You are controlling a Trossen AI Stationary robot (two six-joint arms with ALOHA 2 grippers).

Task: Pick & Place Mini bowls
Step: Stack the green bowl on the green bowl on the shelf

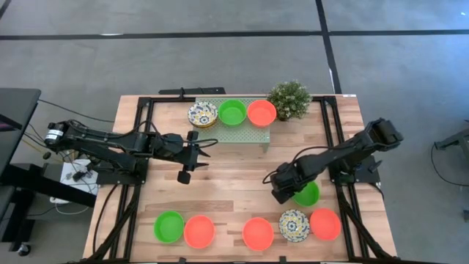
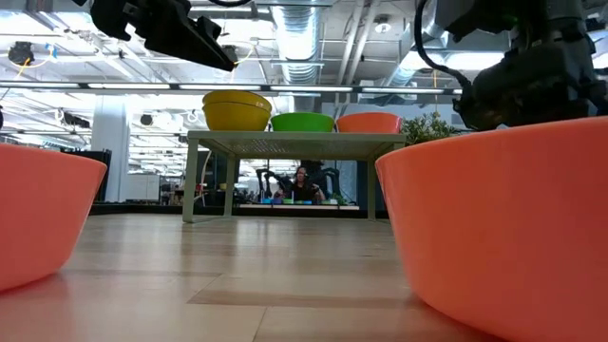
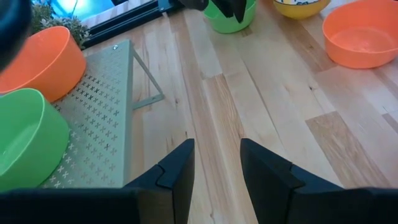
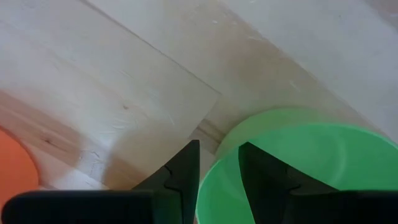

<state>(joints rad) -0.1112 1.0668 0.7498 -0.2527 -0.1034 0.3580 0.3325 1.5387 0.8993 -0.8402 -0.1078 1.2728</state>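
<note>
A green mini bowl (image 1: 309,195) sits on the table at the right, and my right gripper (image 1: 287,192) points down over its left edge. In the right wrist view my right gripper (image 4: 217,165) is open, one finger outside the green bowl (image 4: 298,162) and one inside it. My left gripper (image 1: 205,143) hovers open above the table centre, beside a low shelf (image 1: 242,134); nothing is between its fingers in the left wrist view (image 3: 217,155). On the shelf stand a patterned bowl (image 1: 202,114), a green bowl (image 1: 232,112) and an orange bowl (image 1: 261,113). My right gripper comes from above, pointing down, and straddles the green bowl's rim (image 4: 210,177), with one finger (image 4: 183,171) outside and the other (image 4: 264,177) inside. Whether either finger touches the rim I cannot tell. The bowl rests upright on the table.
Along the near edge stand a green bowl (image 1: 169,226), two orange bowls (image 1: 198,231) (image 1: 257,233), a patterned bowl (image 1: 294,225) and another orange bowl (image 1: 325,224). A potted plant (image 1: 289,99) stands right of the shelf. Bare wood lies in the table's middle.
</note>
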